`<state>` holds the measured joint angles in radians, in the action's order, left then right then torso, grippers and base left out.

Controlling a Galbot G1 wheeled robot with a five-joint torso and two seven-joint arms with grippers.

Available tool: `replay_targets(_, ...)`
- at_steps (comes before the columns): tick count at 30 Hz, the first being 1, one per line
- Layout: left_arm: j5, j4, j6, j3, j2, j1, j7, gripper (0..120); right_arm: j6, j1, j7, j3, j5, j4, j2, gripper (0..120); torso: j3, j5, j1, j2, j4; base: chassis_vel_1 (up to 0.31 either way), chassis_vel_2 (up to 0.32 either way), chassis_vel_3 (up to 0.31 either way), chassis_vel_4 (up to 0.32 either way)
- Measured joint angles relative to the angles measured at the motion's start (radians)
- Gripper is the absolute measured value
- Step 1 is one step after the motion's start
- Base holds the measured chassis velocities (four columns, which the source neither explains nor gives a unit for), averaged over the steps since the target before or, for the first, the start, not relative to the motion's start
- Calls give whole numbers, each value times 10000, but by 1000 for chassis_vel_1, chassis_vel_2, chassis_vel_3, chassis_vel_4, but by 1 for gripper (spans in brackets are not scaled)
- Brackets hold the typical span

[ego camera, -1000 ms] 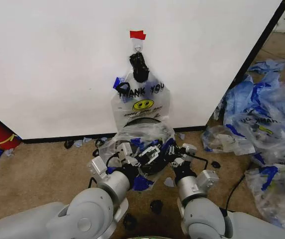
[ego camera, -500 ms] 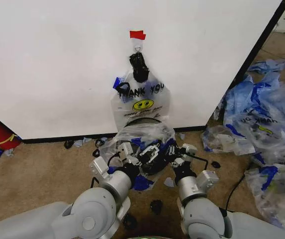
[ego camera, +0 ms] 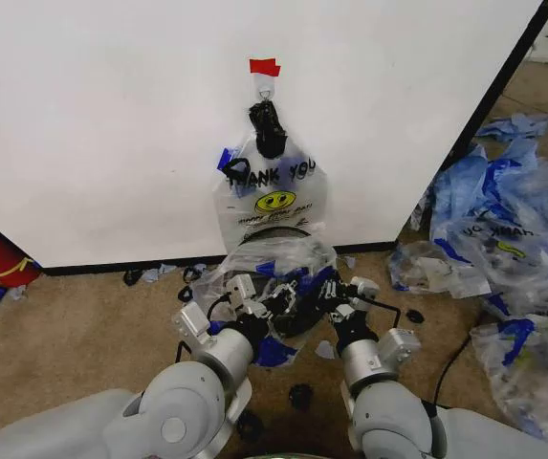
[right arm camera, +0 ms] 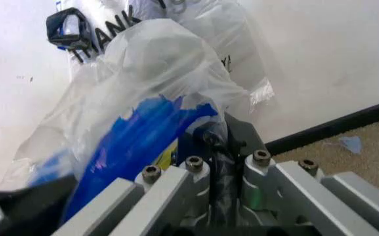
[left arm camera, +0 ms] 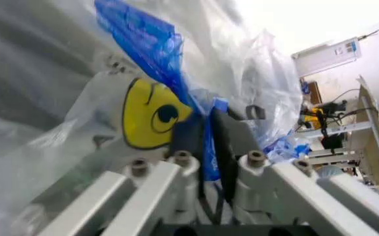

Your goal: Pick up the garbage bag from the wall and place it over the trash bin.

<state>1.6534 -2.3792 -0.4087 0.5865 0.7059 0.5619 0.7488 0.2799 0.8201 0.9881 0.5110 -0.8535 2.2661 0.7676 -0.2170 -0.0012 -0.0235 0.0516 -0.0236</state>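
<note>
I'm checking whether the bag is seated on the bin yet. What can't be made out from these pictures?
- Trash bin: head view, just an arc of rim; the garbage bag hides the rest.
- Whether the bag's mouth surrounds the rim: hidden by crumpled plastic.
- Left tool and right tool: each shut on the bag; film covers the fingertips.
- Hook on the wall: lower part covered by the tied bundle.

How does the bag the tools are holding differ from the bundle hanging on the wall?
The crumpled see-through plastic bag with blue trim is spread low over the black wire-mesh bin, pinched by the left tool and right tool. The flat bundle of bags tied with a black knot hangs smooth from the hook on the white wall panel, untouched. Both carry yellow smiley faces.
</note>
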Motion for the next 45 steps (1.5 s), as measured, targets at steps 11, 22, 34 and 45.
replay_targets(11, 64, -281, -32, -141, -397, -327, 0, 0, 151, 324, -263, 499, 492, -221, -203, 1, 0, 1, 0, 0, 1, 0, 0, 0, 0)
replay_targets(22, 72, 200, -47, -160, -423, -648, -83, 0, 962, 815, -1248, 1049, 1103, -297, -702, 1, 0, 0, 0, 0, 0, 0, 0, 0, 0)
replay_targets(34, 75, 1030, -51, -38, -596, -996, -368, 0, 2100, 1286, -2767, 1169, 1652, -340, -1057, 1, 1, 0, 0, 0, 0, 0, 0, 0, 0)
replay_targets(45, 415, 855, 42, -7, -958, -1376, -391, 0, 2254, 1528, -2918, 1164, 2259, -702, -1148, 1, 0, 0, 0, 0, 0, 0, 0, 0, 0)
